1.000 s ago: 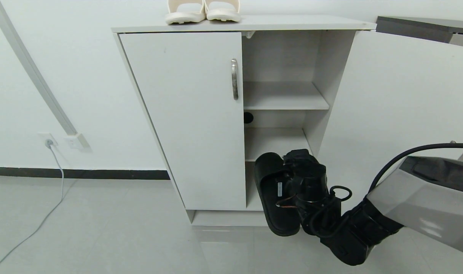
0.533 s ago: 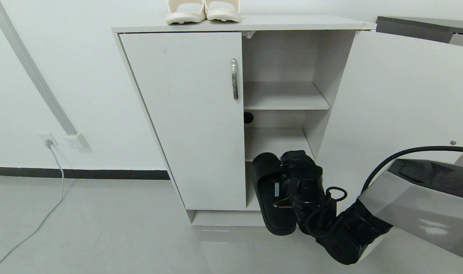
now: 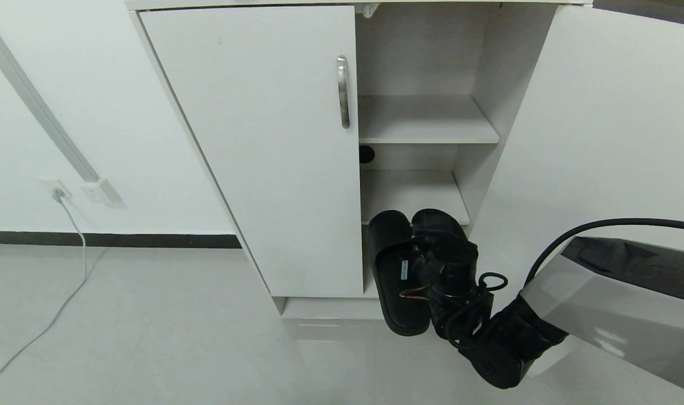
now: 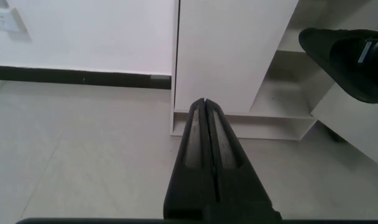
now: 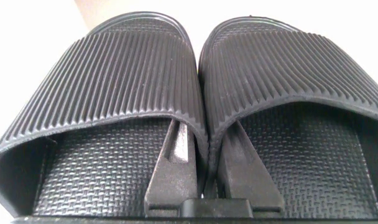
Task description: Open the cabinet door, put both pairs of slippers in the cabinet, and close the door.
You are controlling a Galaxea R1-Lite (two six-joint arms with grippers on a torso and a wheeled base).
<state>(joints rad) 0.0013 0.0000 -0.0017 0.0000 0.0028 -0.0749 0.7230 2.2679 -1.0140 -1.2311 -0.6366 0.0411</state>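
Black slippers hang as a pair at 5 o'clock in head view, just before the cabinet bottom opening, maybe already at its mouth. Right gripper clamps their inner walls together. Left gripper pressed closed, empty. Door open. Step: stowing this pair; next push in toward 12 o'clock, set down, let go.

No text, number or sign could be read anywhere. The only printed item noted was a small pale tag on the right gripper's housing, in front of the black slipper nearer the shut cabinet door. Its print was too small to make out in the head view. The left wrist view caught the same tag at an angle, and it was unreadable there as well.
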